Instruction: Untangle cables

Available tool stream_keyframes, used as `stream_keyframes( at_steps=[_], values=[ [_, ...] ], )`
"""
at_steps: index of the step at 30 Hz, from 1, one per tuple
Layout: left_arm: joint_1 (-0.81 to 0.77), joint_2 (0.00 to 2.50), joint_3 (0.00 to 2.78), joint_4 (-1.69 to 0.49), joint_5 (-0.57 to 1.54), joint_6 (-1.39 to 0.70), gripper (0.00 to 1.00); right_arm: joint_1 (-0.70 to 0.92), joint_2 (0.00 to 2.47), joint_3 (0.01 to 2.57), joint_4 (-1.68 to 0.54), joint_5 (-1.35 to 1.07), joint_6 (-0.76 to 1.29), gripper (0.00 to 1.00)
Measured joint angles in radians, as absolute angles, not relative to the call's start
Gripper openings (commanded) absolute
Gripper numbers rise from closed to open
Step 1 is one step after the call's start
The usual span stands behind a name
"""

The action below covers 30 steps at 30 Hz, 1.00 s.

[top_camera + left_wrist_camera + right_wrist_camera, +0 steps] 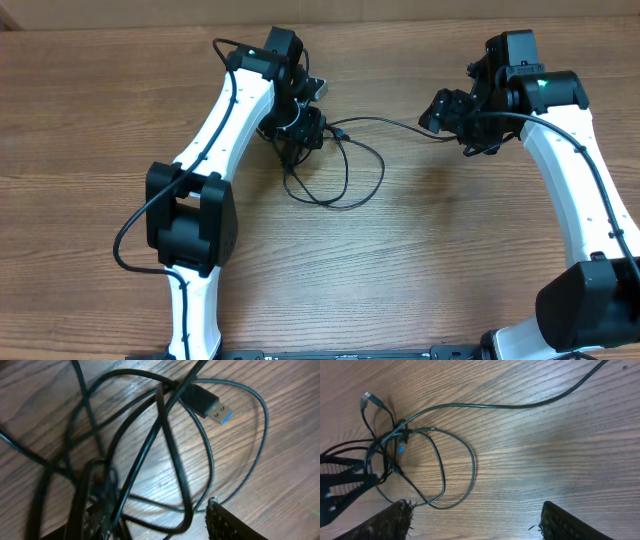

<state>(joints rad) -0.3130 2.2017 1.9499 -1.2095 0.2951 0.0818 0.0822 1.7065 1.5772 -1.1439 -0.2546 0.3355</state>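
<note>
Cables [200,401] lie tangled beneath the left gripper [157,506]

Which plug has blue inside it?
The wide, flat plug in the middle of the tangled cables. The other plug, at the tangle's edge, is small and shows no blue.

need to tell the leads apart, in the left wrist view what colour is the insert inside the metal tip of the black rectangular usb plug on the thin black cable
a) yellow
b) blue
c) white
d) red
b: the black rectangular USB plug at the end of the thin black cable has a bright blue insert showing in its metal tip, which lies on the brown wooden table.
</note>
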Motion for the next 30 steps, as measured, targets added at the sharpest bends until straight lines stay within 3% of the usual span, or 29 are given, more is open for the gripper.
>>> stream_keyframes(
  at_steps=[7,8,10,17,23,30],
  values=[
    [-0.334,2.271,1.95,-1.165,0.295,0.076,0.35,0.082,1.707,1.577,-1.137,-0.255,0.336,0.83],
    [-0.341,2.281,1.95,-1.158,0.295,0.076,0.29,0.082,1.707,1.577,-1.137,-0.254,0.336,0.83],
    [-0.355,2.302,1.95,-1.153,0.295,0.075,0.04,0.082,1.707,1.577,-1.137,-0.254,0.336,0.83],
    [-0.369,2.32,1.965,-1.161,0.287,0.044,0.04,0.082,1.707,1.577,-1.123,-0.268,0.336,0.84],
    [-0.357,2.307,2.123,-1.269,0.318,0.029,0.04,0.108,1.707,1.577,-1.058,-0.325,0.338,0.91],
    [-0.352,2.131,2.3,-1.274,0.445,0.028,0.04,0.188,1.707,1.576,-0.944,-0.426,0.341,0.91]
  ],
)
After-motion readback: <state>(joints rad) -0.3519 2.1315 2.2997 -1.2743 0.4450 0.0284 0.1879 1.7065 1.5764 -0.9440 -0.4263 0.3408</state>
